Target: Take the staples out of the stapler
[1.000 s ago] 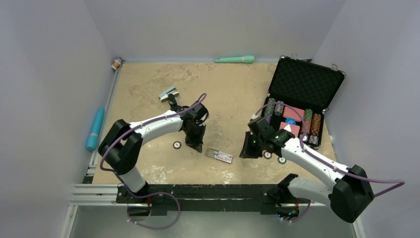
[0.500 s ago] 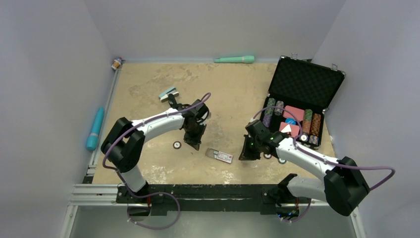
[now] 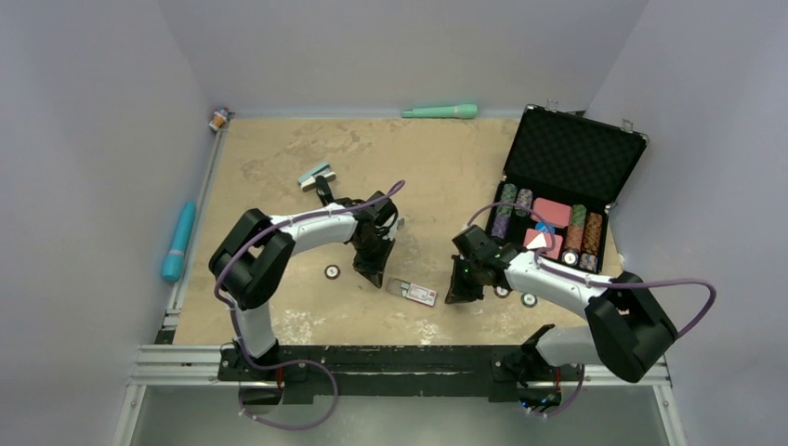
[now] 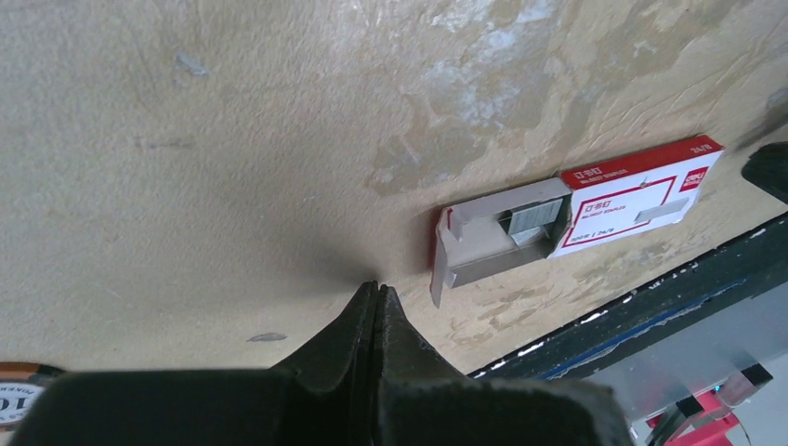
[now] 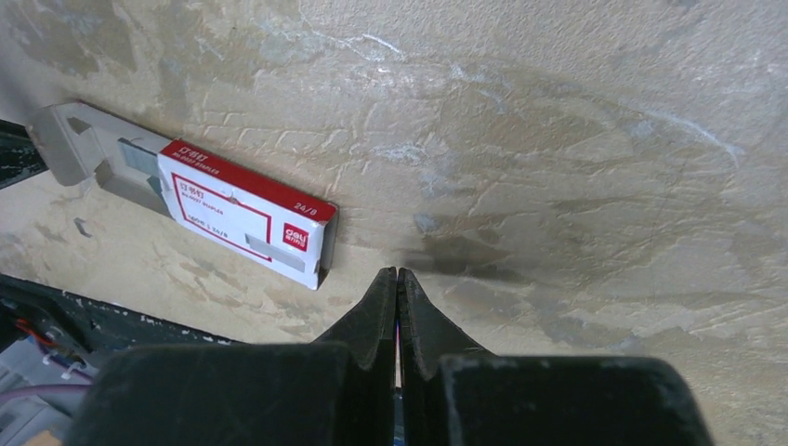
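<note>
Both arms have pulled their elbows in toward the middle since a second ago, and both end effectors have shut. Now the left end effector (image 4: 376, 286) has its two black fingers pressed flat together with nothing between them, its tip low over the sandy-brown desk (image 3: 437, 177). It is the same with the right end effector (image 5: 397, 271) — fingers tight together, holding nothing, tip low over the desk.

Between the two lies a small red-and-white cardboard box (image 4: 632, 200), flat on the desk near the front edge. Its grey inner tray (image 4: 465, 260) sticks out of one end, on the left arm's side, and a strip of silvery-grey staples (image 4: 537, 219) sits in that tray. Neither end effector touches the box.

A small blue-and-grey stapler (image 3: 316, 175) lies well apart — farther back on the desk, behind the left arm. A round dark-rimmed chip (image 3: 332, 272) lies near the left end effector. An open black case (image 3: 567, 153) with stacks of chips stands at the right.
</note>
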`<state>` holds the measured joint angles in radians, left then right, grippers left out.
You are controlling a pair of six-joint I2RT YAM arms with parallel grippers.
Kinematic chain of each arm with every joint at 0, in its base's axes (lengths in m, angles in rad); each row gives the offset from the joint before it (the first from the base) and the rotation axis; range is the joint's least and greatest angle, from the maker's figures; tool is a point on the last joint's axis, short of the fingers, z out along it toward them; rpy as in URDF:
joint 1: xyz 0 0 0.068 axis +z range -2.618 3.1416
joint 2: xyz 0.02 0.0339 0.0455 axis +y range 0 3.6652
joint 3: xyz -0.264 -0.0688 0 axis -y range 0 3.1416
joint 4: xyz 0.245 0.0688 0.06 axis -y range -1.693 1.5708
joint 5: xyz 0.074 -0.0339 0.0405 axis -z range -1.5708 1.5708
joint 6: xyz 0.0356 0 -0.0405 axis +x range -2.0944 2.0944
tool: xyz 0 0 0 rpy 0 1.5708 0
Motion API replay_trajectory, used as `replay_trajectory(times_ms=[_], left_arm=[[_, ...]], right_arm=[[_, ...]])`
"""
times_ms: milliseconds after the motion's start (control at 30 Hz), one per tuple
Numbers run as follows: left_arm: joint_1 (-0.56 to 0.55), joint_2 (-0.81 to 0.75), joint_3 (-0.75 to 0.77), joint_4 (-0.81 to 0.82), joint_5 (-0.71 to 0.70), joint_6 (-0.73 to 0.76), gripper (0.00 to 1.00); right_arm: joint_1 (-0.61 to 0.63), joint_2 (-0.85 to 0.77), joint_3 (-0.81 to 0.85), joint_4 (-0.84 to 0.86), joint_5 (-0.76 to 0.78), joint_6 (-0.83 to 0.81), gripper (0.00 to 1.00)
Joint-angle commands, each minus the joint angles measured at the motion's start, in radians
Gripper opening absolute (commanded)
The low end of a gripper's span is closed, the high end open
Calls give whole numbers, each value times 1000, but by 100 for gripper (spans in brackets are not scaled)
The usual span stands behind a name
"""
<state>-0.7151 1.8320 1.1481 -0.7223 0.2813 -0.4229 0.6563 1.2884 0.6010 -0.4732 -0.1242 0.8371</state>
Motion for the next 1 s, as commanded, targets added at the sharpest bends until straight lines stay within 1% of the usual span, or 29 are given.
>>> replay_trajectory(times_ms=[0, 367, 967], left_arm=[[-7, 9, 25, 51, 50, 22, 0], [-31, 41, 18, 92, 127, 23, 0], [-31, 33, 6, 92, 139, 29, 0]], right_arm=[[10, 31, 35, 42, -16, -28, 0], [26, 122, 75, 66, -31, -50, 0], [39, 184, 118, 59, -25, -65, 0]])
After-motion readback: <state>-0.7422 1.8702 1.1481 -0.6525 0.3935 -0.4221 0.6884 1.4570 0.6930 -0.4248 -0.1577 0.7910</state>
